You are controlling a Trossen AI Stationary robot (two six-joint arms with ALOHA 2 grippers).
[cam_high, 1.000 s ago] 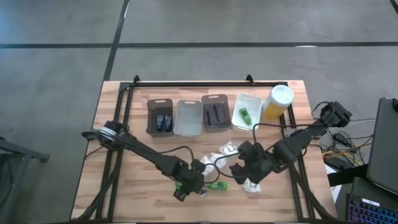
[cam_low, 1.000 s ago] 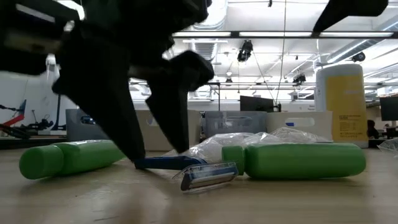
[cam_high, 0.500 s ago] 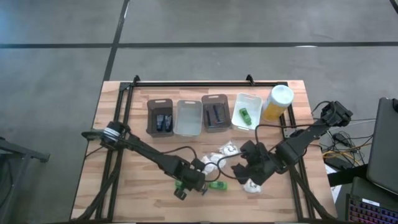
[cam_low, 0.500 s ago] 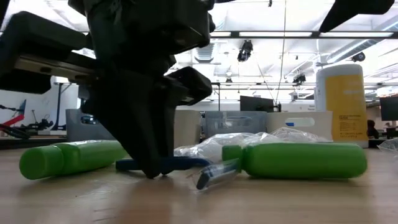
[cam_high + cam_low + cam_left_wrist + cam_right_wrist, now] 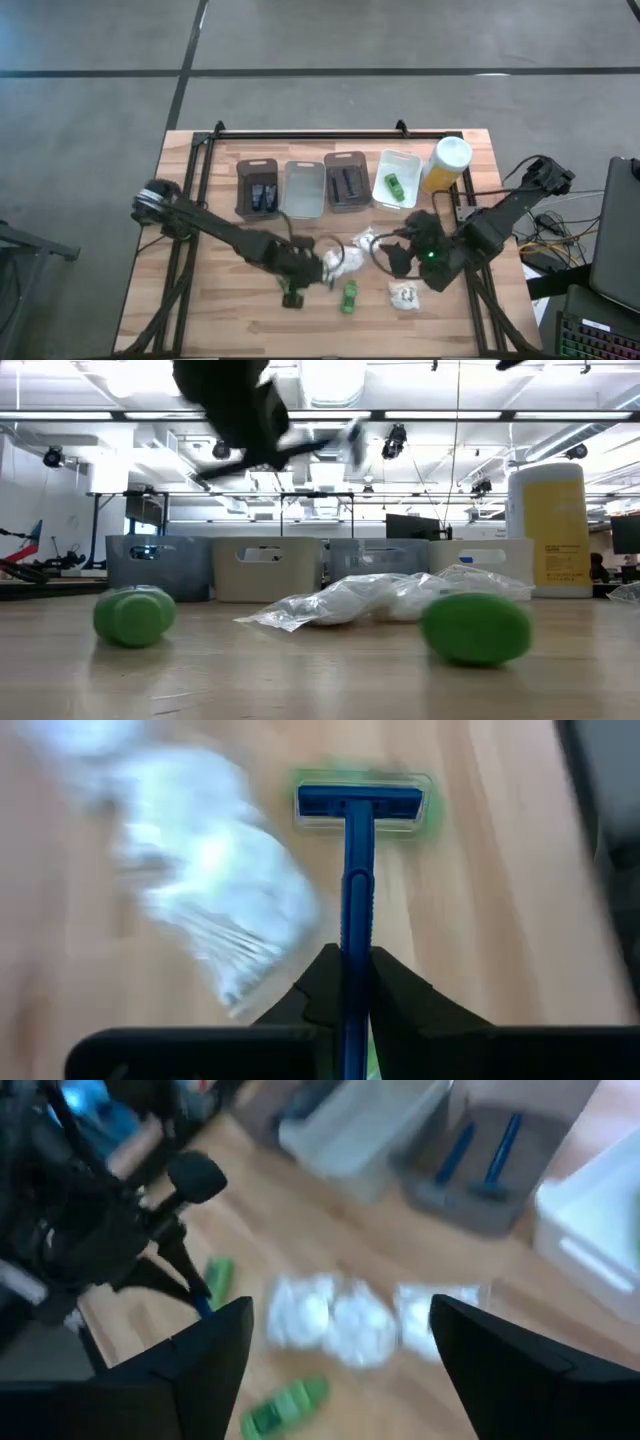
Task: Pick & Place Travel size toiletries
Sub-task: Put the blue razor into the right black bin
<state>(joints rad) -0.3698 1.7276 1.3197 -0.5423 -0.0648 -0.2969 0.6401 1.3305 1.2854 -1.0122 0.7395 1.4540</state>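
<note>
Left end effector (image 5: 345, 982) is clamped on a blue razor (image 5: 355, 870), lifted above the table (image 5: 220, 310). Right end effector (image 5: 340, 1345) stands wide open, holding nothing.

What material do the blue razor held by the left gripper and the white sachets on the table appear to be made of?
The blue razor looks like smooth moulded plastic: uniform blue, with a clear, boxy head. It is clamped in the left gripper. The white sachets seem to be thin plastic film: translucent, crinkled, with glinting folds. What is inside them cannot be told.
</note>
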